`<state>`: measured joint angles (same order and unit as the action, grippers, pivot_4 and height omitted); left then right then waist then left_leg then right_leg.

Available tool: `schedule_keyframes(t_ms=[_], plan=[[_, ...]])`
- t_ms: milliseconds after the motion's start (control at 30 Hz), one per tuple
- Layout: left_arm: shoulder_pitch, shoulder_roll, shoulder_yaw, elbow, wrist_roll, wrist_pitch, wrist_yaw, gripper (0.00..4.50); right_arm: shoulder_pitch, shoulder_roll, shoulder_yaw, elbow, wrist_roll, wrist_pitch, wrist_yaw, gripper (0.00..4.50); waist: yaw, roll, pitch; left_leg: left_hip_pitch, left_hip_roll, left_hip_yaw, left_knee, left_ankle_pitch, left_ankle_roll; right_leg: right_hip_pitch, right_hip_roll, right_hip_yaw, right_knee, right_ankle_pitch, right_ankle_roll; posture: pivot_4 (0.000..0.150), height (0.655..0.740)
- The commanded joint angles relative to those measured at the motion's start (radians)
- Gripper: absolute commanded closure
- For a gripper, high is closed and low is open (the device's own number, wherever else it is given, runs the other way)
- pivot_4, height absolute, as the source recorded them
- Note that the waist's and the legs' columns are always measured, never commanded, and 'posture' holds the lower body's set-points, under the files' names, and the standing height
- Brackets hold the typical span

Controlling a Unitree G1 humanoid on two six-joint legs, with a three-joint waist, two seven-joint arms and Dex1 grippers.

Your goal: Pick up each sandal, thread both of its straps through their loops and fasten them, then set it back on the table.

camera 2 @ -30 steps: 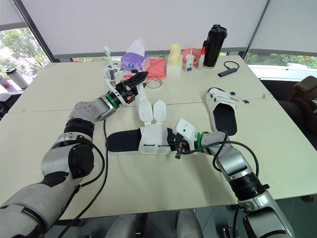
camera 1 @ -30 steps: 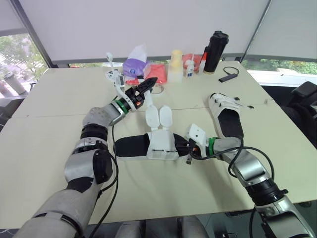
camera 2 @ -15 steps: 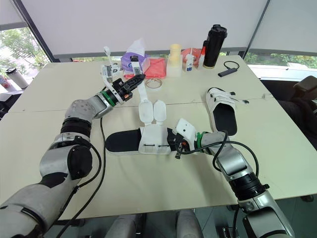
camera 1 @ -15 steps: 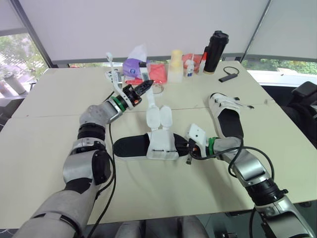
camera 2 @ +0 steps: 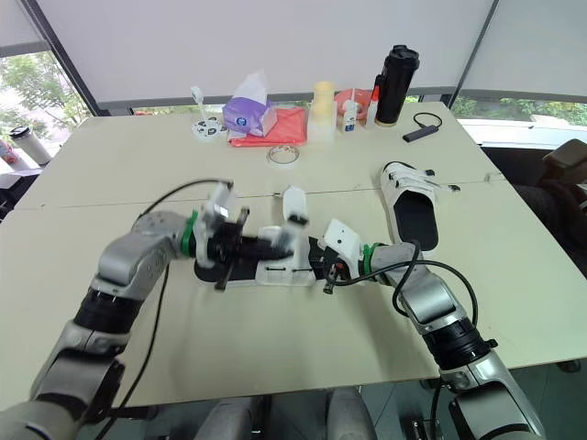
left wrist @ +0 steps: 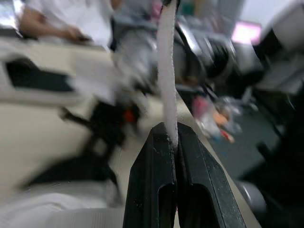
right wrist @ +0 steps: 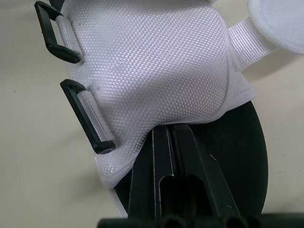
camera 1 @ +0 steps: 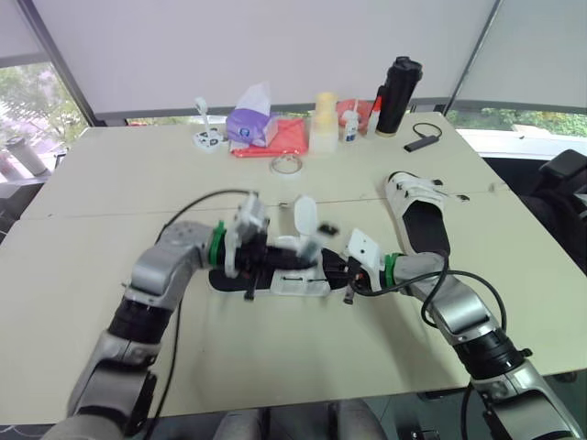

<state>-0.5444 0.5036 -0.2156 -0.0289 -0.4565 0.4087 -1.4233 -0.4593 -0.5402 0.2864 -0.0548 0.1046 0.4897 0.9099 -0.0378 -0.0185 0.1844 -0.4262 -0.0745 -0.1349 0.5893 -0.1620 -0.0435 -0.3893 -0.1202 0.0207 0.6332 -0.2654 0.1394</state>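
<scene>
At the left gripper (left wrist: 170,130) I see both fingers pinched tight on a white strap (left wrist: 166,71), which runs on out beyond the tips. The right gripper (right wrist: 168,127) is likewise closed, nipping the hem of the white mesh upper of the near sandal (camera 1: 284,275), just over its black footbed; two black loops (right wrist: 85,116) along the upper's edge are unthreaded. That sandal lies mid-table between the two grippers, one strap flap standing upright. Second sandal (camera 1: 422,215) rests well apart on the right side, flat on the table (camera 1: 110,183)
</scene>
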Motion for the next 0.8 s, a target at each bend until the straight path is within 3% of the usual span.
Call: schedule_keyframes(t_ms=[33, 300, 433, 467, 500, 633, 800], plan=[[0.019, 0.032, -0.035, -0.053, 0.043, -0.097, -0.046, 4.48, 0.020, 0.001, 0.038, 0.033, -0.024, 0.015, 0.004, 4.50, 0.000, 0.000, 0.000, 0.000, 0.001, 0.000, 0.000, 0.000, 0.000, 0.000, 0.000, 0.000, -0.001, 0.000, 0.000, 0.150, 0.7296], [0.052, 0.054, -0.096, -0.016, 0.117, -0.186, -0.052, 4.48, 0.020, 0.003, 0.037, 0.034, -0.026, 0.013, 0.006, 4.50, -0.001, 0.000, 0.000, 0.000, 0.002, 0.000, -0.009, 0.002, 0.003, -0.004, 0.001, 0.000, -0.003, 0.000, 0.000, 0.150, 0.7296], [0.054, 0.068, -0.100, -0.050, 0.092, -0.081, -0.037, 3.19, 0.020, 0.001, 0.034, 0.034, -0.027, 0.012, 0.005, 4.50, -0.001, 0.000, 0.000, 0.000, 0.002, 0.000, -0.009, 0.002, 0.003, -0.004, 0.001, 0.000, -0.003, 0.000, 0.000, 0.150, 0.7296], [0.054, 0.067, -0.093, -0.061, 0.081, -0.070, -0.033, 2.49, 0.020, 0.000, 0.034, 0.035, -0.027, 0.012, 0.006, 4.50, -0.001, 0.000, 0.000, 0.000, 0.002, 0.000, -0.009, 0.002, 0.003, -0.004, 0.001, 0.000, -0.003, 0.000, 0.000, 0.150, 0.7296], [0.055, 0.066, -0.085, -0.071, 0.074, -0.058, -0.026, 2.21, 0.020, 0.000, 0.034, 0.035, -0.027, 0.012, 0.006, 4.50, 0.000, 0.000, 0.000, 0.000, 0.002, 0.000, -0.009, 0.002, 0.003, -0.004, 0.001, 0.000, -0.003, 0.000, 0.000, 0.150, 0.7296], [0.062, 0.113, -0.056, -0.135, -0.018, 0.080, -0.049, 0.22, 0.017, 0.002, 0.037, 0.037, -0.029, 0.009, 0.006, 4.50, -0.002, 0.000, 0.000, 0.000, 0.002, -0.001, -0.009, 0.002, 0.003, -0.003, 0.001, 0.000, -0.003, 0.000, 0.000, 0.150, 0.7296], [0.093, 0.207, 0.011, -0.196, -0.130, 0.211, -0.063, 0.10, 0.013, 0.007, 0.040, 0.043, -0.030, 0.004, 0.005, 4.50, -0.004, 0.000, 0.000, 0.000, 0.002, -0.001, -0.010, 0.002, 0.003, -0.004, 0.001, 0.000, -0.003, 0.000, 0.000, 0.150, 0.7296]])
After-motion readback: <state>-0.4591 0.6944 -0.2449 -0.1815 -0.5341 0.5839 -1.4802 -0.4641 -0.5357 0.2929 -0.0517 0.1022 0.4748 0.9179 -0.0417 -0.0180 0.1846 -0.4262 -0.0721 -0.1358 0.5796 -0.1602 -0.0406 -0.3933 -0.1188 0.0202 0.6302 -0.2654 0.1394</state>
